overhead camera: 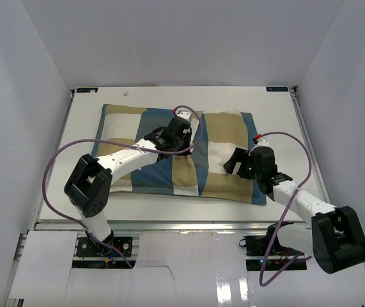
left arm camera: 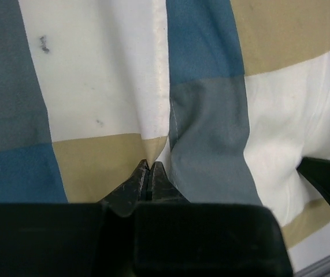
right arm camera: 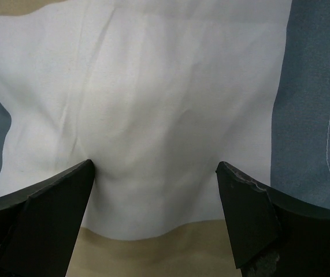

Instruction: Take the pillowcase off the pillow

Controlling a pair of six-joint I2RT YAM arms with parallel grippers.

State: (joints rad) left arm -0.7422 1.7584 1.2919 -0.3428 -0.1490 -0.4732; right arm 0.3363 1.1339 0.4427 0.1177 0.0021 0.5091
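Note:
The checked pillowcase point(overhead camera: 124, 125) of blue, tan and cream blocks lies flat across the middle of the table, bulging with the pillow, which is hidden inside it. My left gripper point(overhead camera: 177, 139) is over the cover's middle. In the left wrist view it point(left arm camera: 148, 164) is shut on a raised fold of the pillowcase point(left arm camera: 211, 115). My right gripper point(overhead camera: 233, 164) is over the cover's right part. In the right wrist view it point(right arm camera: 154, 167) is open, with both fingertips pressed into a cream block of the pillowcase point(right arm camera: 153, 86).
The white table point(overhead camera: 86, 115) is boxed in by white walls at the left, back and right. Purple cables point(overhead camera: 54, 173) loop beside both arms. A dark part of the right gripper point(left arm camera: 326, 179) shows at the right edge of the left wrist view.

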